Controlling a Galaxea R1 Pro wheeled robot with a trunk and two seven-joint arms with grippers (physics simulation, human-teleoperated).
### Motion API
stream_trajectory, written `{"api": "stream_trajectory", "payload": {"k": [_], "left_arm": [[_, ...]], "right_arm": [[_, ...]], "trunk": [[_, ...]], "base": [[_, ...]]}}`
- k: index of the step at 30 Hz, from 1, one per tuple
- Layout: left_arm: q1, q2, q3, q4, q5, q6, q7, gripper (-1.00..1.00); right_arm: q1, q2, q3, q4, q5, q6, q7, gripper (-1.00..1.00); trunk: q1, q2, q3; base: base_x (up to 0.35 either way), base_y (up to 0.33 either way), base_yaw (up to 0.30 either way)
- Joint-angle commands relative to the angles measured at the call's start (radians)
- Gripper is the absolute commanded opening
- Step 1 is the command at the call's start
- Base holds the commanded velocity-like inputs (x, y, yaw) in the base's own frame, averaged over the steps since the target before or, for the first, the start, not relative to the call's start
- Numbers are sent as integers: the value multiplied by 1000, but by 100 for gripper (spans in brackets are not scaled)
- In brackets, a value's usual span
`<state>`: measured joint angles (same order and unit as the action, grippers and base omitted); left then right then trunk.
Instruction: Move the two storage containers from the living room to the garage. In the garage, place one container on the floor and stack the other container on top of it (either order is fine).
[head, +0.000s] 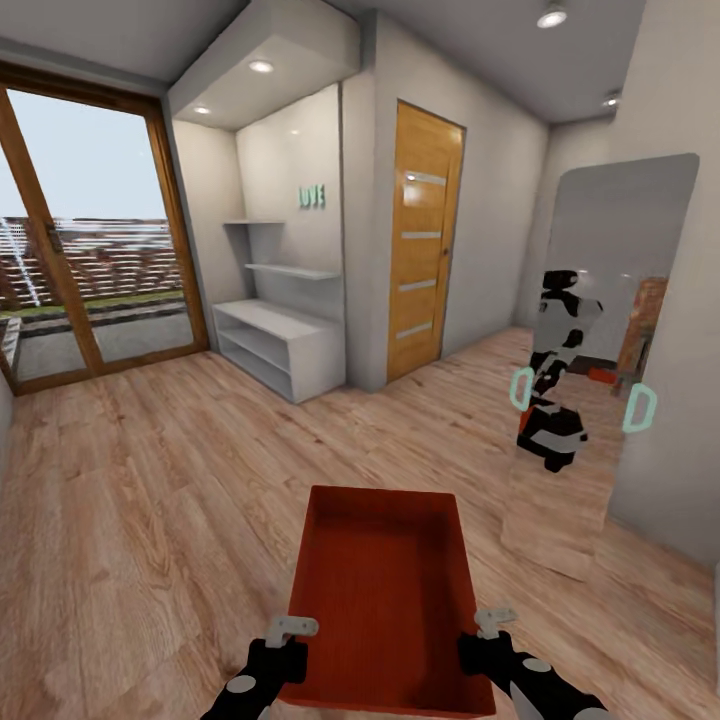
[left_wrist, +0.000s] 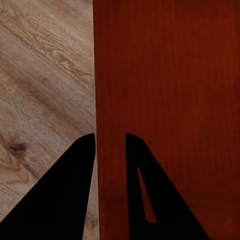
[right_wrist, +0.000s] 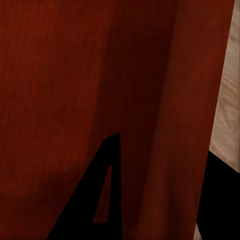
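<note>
Head view: pale wood-plank floor (head: 150, 520), white shelves (head: 280, 345).

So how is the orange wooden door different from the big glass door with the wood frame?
The orange wooden door is solid, with pale horizontal strips across it; the big glass door is see-through, showing sky and a fence outside. The orange wooden door is narrow and sits in a grey wall further back, while the glass door is much wider and sits at the head view's left. Both are tall, shut, and have warm wood on them.
</note>
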<state>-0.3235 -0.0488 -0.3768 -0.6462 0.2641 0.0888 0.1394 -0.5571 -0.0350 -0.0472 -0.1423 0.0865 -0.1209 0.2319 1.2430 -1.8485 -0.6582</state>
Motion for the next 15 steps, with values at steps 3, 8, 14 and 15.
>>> {"api": "stream_trajectory", "payload": {"k": [3, 8, 14, 15], "left_arm": [[0, 2, -8, 1, 14, 5, 17, -100], [0, 2, -8, 1, 14, 5, 17, -100], [0, 2, -8, 1, 14, 5, 17, -100], [0, 1, -8, 1, 14, 5, 17, -100]], "right_arm": [[-2, 0, 4, -2, 1, -42, 0, -100], [-2, 0, 4, -2, 1, -42, 0, -100], [-1, 0, 4, -2, 1, -42, 0, -100], [-1, 0, 4, -2, 1, -42, 0, -100]], "trunk": [[0, 0, -1], [0, 0, -1], [0, 0, -1], [0, 0, -1]], "base": [[341, -12, 0], [341, -2, 0], [341, 0, 11], [341, 0, 105]]}}
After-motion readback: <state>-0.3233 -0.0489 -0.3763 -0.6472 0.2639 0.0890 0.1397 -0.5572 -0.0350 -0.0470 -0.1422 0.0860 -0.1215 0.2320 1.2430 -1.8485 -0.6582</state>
